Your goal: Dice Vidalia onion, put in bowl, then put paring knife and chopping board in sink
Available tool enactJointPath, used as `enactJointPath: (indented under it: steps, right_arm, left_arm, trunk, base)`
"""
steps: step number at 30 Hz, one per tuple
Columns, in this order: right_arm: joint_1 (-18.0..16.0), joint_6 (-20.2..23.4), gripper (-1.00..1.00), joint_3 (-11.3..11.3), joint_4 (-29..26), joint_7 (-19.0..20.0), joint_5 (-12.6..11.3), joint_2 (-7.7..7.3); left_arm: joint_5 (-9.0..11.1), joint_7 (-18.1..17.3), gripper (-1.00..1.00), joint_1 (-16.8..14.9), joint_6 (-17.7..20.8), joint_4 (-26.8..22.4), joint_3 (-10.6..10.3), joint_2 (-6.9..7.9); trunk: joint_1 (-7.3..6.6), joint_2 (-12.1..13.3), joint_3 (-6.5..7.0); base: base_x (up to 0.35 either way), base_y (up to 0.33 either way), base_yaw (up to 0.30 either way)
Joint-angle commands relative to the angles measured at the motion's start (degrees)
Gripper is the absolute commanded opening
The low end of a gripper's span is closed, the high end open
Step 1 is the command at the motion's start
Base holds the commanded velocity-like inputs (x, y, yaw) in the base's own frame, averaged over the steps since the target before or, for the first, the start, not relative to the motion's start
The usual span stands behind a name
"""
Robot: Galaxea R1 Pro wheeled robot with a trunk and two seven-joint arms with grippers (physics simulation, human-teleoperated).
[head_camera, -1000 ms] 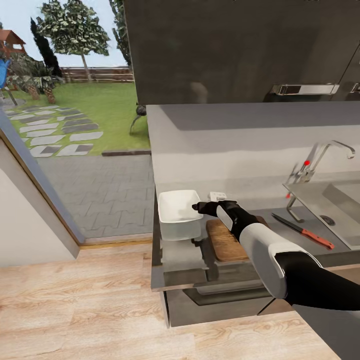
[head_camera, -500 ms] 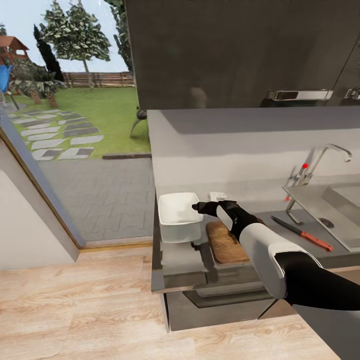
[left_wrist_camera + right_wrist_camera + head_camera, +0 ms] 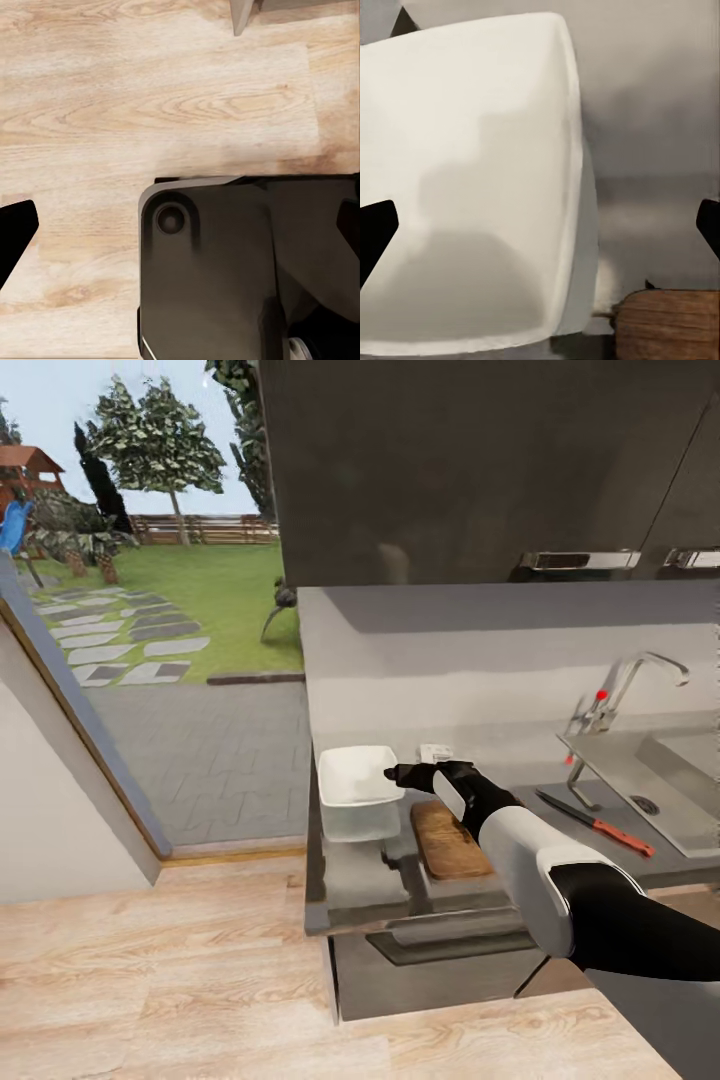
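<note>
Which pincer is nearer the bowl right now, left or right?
Right. The right pincer hovers over the bowl at its rim, beside the chopping board. The left pincer points down at the wooden floor, away from the countertop.

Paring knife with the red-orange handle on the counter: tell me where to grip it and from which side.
Grip the small paring knife with the dark blade and red-orange handle by its handle, the end lying nearer the grey steel sink. It lies flat on the grey metallic countertop, so come from straight above, fingers closing across the handle's narrow width, clear of the blade.
</note>
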Motion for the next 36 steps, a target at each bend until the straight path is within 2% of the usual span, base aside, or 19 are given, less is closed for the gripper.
enactJointPath:
  steps: [1, 19, 28, 36]
  right_arm:
    - [0.0, 0.3, 1.00, 0.1, -0.1, 0.0, -0.5, -0.01]
    - [0.0, 0.3, 1.00, 0.1, -0.1, 0.0, -0.6, 0.05]
    - [0.0, 0.3, 1.00, 0.1, -0.1, 0.0, -0.6, 0.06]
    - [0.0, 0.3, 1.00, 0.1, -0.1, 0.0, -0.6, 0.06]
  left_arm:
    - [0.5, 0.5, 1.00, 0.0, -0.1, -0.1, -0.4, 0.09]
    - [0.5, 0.5, 1.00, 0.0, -0.1, -0.1, -0.4, 0.09]
    - [0.5, 0.5, 1.00, 0.0, -0.1, -0.1, -0.4, 0.09]
    - [0.5, 0.5, 1.00, 0.0, -0.1, -0.1, -0.4, 0.09]
  trunk:
    - [0.01, -0.1, -0.01]
    - [0.01, -0.1, 1.60]
    - [0.01, -0.1, 2.15]
    - [0.01, -0.1, 2.37]
  base:
    - [-0.301, 0.000, 0.000]
    - [-0.312, -0.006, 0.000]
    - [-0.051, -0.143, 0.000]
    - [-0.003, -0.281, 0.000]
